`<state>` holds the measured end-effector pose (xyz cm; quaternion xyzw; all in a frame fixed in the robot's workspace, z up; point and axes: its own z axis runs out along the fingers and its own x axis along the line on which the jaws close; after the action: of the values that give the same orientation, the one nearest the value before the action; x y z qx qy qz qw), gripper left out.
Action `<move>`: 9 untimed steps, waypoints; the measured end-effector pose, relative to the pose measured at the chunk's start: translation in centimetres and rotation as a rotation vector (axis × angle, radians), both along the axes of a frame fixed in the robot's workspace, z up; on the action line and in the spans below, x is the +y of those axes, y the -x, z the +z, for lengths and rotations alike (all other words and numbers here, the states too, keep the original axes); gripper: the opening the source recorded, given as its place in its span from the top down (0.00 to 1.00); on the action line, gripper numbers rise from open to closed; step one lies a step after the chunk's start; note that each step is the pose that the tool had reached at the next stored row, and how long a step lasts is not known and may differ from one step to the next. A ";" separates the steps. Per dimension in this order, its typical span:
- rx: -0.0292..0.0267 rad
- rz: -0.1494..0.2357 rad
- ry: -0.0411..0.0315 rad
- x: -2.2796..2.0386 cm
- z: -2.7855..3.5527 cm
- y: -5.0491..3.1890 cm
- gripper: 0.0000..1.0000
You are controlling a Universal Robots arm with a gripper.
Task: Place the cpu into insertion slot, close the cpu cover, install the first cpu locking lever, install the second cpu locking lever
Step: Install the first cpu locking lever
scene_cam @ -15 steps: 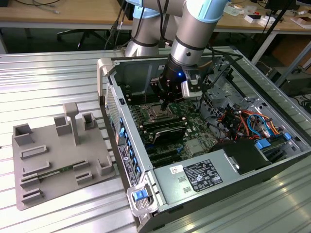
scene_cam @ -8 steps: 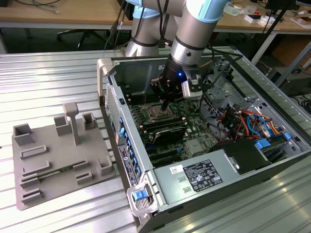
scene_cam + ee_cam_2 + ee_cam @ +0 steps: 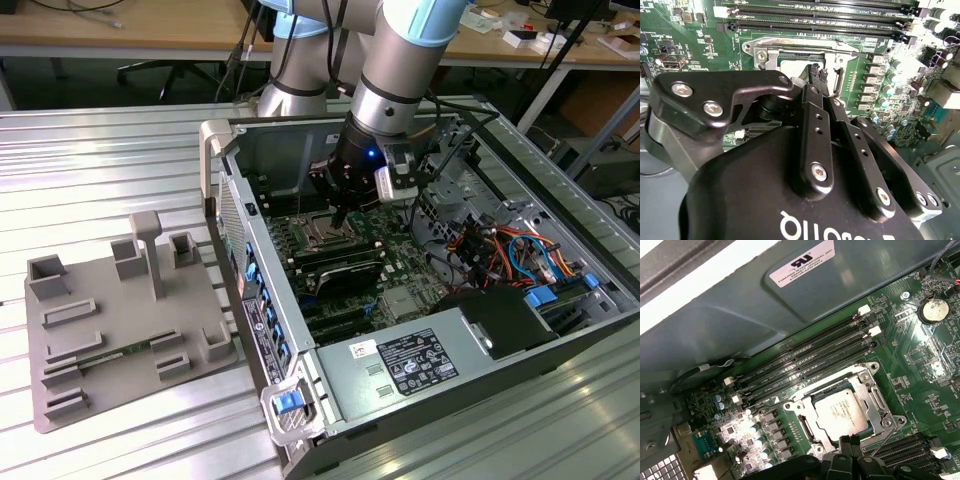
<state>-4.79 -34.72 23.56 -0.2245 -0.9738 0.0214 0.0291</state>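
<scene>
The cpu (image 3: 842, 412) lies flat in the insertion slot (image 3: 805, 405), silver top up. Around it the cpu cover (image 3: 872, 390) lies flat as a silver frame, with the chip showing through its window. My gripper (image 3: 850, 441) hovers just over the slot's edge, shut, and I see nothing between its fingertips. In the second wrist view the fingers (image 3: 812, 107) come together at the gripper (image 3: 818, 74), right over the slot (image 3: 795, 62), beside a looped lever handle (image 3: 838, 80). A thin lever rod (image 3: 888, 437) runs off at an angle. The exterior view has the gripper (image 3: 340, 215) low inside the open case.
Long black memory slots (image 3: 805, 360) flank the socket. Case walls (image 3: 235, 190), a power supply (image 3: 415, 360) and coloured cables (image 3: 500, 250) crowd the interior. A grey fixture plate (image 3: 120, 330) sits on the ribbed table at the exterior view's left.
</scene>
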 end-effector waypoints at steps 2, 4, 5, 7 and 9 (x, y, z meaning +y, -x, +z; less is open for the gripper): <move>0.0000 0.005 0.0000 0.00 0.00 0.00 0.89; 0.0000 0.012 0.0000 0.00 0.00 0.00 0.89; 0.0000 0.015 0.0000 0.00 0.00 0.00 0.89; 0.0000 0.020 0.0000 0.00 0.00 0.00 0.89; 0.0000 0.026 0.0001 0.00 0.00 0.00 0.89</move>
<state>-4.79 -34.72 23.56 -0.2119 -0.9766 0.0218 0.0288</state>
